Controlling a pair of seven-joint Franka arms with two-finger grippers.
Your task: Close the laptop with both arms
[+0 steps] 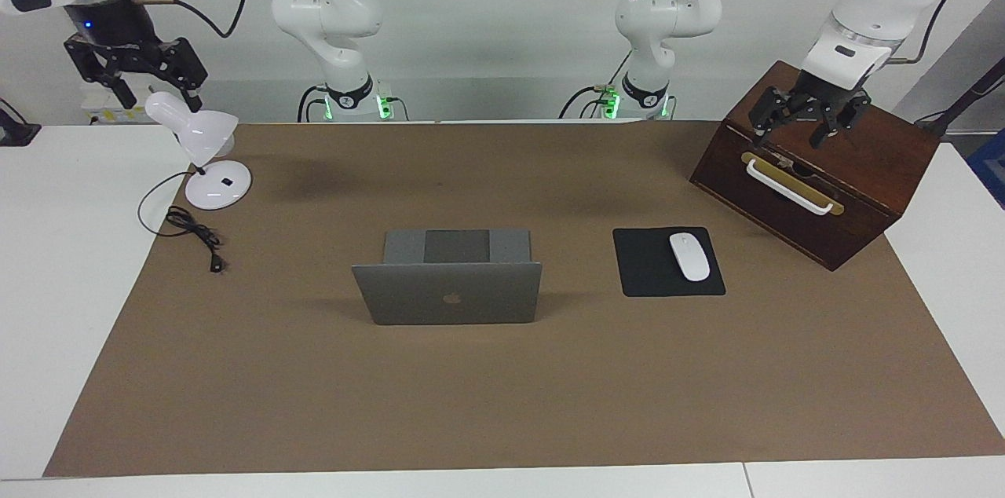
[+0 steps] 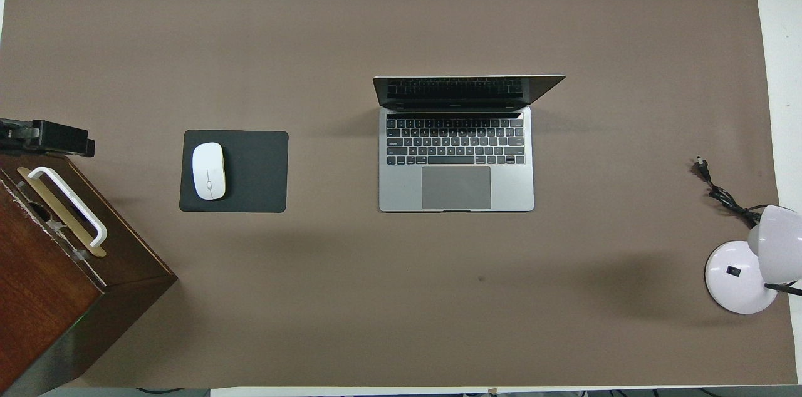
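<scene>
Two white arms are hanging up at the top of the facing frame, neither touching the laptop (image 1: 447, 282). It is sitting open in the middle of the brown-covered table (image 1: 502, 404), its lid standing up with the apple logo turned toward the lower edge of the facing frame; in the overhead frame its keyboard and trackpad are showing at centre.

Over in the upper left of the facing frame, the right pincer (image 1: 129, 82) is hovering just above the white desk lamp (image 1: 206, 148), its black fingers (image 1: 188, 82) spreading apart and gripping nothing. The lamp's round base is resting on the table's brown covering, and its black cord (image 1: 192, 235) is lying coiled just below it in that frame.

In the upper right, the left pincer (image 1: 809, 121) is hanging over the top of the dark wooden box (image 1: 879, 168), above its white handle (image 1: 789, 185). Its fingers are splayed open too, and empty. Whether the tips are touching the box top I cannot tell.

Right of the laptop in the facing frame, a black mouse pad (image 1: 648, 266) is lying flat with a white mouse (image 1: 689, 256) sitting on it, between laptop and box.
</scene>
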